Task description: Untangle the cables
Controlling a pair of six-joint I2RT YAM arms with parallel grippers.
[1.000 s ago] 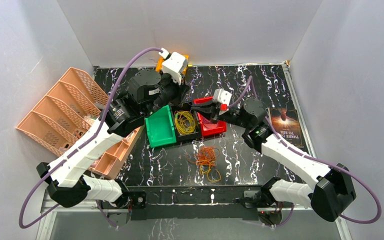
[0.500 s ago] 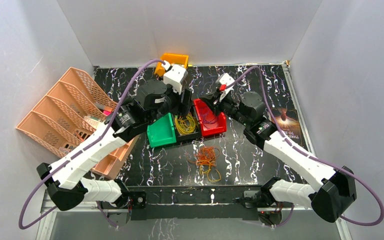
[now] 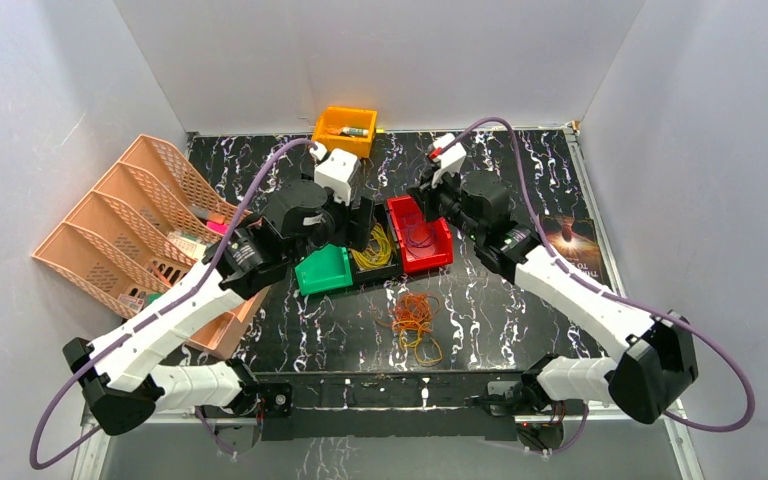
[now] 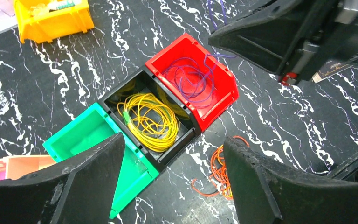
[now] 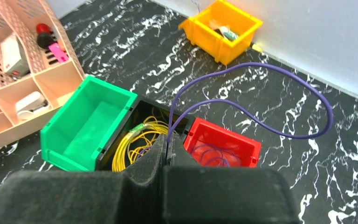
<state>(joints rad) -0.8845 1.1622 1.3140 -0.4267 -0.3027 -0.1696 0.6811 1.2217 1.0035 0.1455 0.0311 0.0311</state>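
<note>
Three bins stand side by side. The black bin [image 4: 186, 137] holds a coiled yellow cable [image 4: 151, 121] [image 3: 370, 245]. My left gripper [image 4: 173, 140] [image 3: 365, 222] hovers open above it, nothing between its fingers. A purple cable [image 4: 191, 84] lies coiled in the red bin [image 3: 420, 240]. One strand of the purple cable [image 5: 242, 119] rises in a wide loop to my right gripper [image 5: 166, 147] [image 3: 426, 198], which is shut on it above the seam between the black and red bins. An orange cable [image 3: 412, 318] [image 4: 219, 172], mixed with some yellow strands, lies on the table in front of the bins.
The green bin [image 3: 325, 270] [image 5: 88, 126] left of the black one holds nothing. An orange bin [image 3: 345, 125] with small items sits at the back wall. A pink organiser [image 3: 130, 230] fills the left side. A book [image 3: 572, 245] lies at the right.
My left gripper has opened and come down toward the black bin, leaving the yellow cable there. My right gripper has moved backward over the red bin, staying shut.
</note>
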